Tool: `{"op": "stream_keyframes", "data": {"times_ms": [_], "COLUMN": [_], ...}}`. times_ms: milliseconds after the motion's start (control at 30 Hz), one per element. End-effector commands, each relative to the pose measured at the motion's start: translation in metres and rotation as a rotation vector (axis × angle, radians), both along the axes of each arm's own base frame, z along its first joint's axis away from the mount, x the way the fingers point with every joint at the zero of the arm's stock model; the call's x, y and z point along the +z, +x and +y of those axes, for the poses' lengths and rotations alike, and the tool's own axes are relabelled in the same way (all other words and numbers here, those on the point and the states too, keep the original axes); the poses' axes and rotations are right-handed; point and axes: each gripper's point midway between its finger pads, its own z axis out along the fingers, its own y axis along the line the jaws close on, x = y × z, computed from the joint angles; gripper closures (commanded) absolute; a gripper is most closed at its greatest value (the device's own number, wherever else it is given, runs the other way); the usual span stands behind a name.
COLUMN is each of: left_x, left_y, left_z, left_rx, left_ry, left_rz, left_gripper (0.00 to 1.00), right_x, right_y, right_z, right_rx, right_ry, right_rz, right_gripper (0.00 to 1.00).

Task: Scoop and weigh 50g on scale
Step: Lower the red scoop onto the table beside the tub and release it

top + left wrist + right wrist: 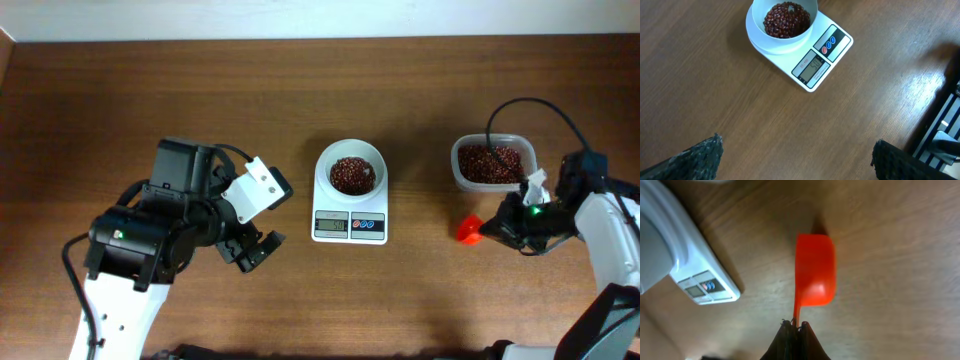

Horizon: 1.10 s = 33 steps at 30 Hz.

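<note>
The right gripper point(497, 228) pinches the scoop point(467, 229) by its handle, about to let it go onto the table in front of the tub point(492, 165). The beans point(352, 175) rest atop the scale. The left gripper point(255, 250) waits spread nearby.

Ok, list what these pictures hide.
Inside of the bright orange-red plastic scoop: faces away in right wrist view; overhead, right gripper covers part.
Round white bowl: cut off by right wrist view's left edge.
</note>
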Motion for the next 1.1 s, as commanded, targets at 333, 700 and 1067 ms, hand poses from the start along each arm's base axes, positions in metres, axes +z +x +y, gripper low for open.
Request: {"op": "stream_keyframes", "data": {"times_ms": [333, 700, 1067], "left_x": [0.006, 0.006, 0.006], "left_y": [0.001, 0.001, 0.001], "left_z": [-0.001, -0.001, -0.001], "left_rx": [-0.014, -0.014, -0.014], "left_ry": [-0.008, -0.008, -0.008], "left_rz": [-0.021, -0.021, -0.021], "left_gripper": [0.01, 0.01, 0.01], "right_x": [-0.011, -0.022, -0.027], "right_y": [-0.043, -0.026, -0.029], "right_z": [-0.014, -0.039, -0.077], "right_rx": [0.030, 0.031, 0.032], "right_ry": [-0.101, -0.235, -0.451], "right_rz": [0.169, 0.115, 0.153], "right_gripper": [0.75, 0.47, 0.12]}}
